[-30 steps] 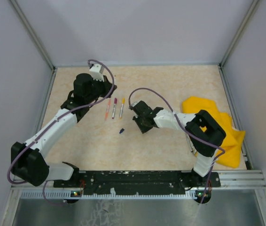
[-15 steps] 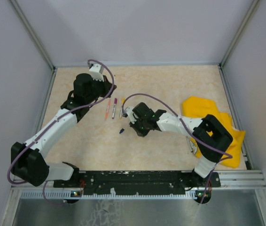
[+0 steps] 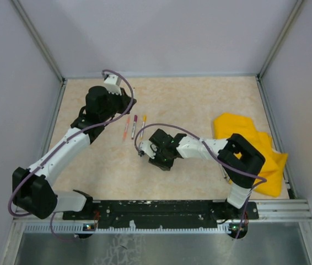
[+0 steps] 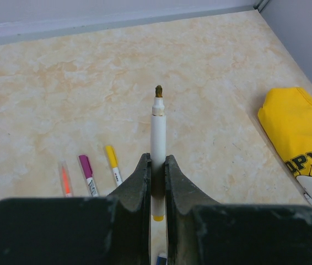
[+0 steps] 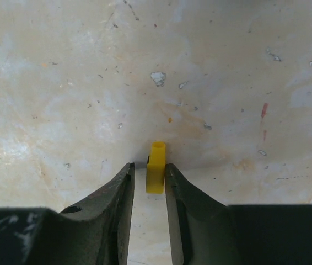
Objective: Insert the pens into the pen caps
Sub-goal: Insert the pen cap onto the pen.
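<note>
Capping is in hand: left gripper (image 4: 156,165) pinches a bare-tipped pen (image 4: 158,127), right gripper (image 5: 149,165) straddles a yellow cap (image 5: 156,168), though I cannot tell if it is clamped; next I must align tip and cap mouth.

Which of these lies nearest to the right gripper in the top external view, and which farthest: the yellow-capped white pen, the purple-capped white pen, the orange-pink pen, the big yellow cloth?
Measured from the right gripper:
1. the yellow-capped white pen and the purple-capped white pen, just beyond it; too close to call.
2. the orange-pink pen, leftmost of the row.
3. the big yellow cloth, far right.
</note>
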You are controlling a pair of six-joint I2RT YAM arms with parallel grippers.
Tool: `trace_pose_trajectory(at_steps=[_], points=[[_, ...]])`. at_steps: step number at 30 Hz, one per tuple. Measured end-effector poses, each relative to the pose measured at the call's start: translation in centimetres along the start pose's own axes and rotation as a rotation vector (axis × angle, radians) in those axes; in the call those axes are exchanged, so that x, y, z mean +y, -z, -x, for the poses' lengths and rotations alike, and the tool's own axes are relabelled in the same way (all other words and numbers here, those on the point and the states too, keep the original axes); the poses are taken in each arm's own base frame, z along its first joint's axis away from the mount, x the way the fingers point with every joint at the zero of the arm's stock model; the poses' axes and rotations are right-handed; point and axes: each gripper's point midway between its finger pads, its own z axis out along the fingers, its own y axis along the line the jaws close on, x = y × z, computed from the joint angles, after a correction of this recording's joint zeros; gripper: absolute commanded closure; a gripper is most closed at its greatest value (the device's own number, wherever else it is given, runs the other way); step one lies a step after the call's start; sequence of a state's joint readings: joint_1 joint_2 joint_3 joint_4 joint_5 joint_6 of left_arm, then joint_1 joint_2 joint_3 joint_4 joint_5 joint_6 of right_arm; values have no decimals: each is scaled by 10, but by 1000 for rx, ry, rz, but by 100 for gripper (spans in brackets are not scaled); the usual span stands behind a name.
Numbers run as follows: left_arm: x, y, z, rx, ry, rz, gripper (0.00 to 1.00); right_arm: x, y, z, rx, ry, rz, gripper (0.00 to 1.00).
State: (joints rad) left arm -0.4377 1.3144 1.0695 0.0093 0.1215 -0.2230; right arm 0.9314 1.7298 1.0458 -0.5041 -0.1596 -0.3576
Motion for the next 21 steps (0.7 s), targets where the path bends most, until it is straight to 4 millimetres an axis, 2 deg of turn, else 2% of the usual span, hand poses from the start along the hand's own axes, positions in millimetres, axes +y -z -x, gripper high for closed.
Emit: trace_pose_trajectory(at_steps=[7,12,17,21], points=[[-1,0,2,-10,-2,-3,100,4,1,4,-11,3,1,62],[-1,0,3,-11,-2,-3,100,1,25,23,-112,-46,-50,61],[-1,0,3,-12,-2,-3,100,-2,53,42,-267,-215,-119,61],[-1,0,3,-12,-2,-4,100,3,58,42,-316,-407,-124,55]])
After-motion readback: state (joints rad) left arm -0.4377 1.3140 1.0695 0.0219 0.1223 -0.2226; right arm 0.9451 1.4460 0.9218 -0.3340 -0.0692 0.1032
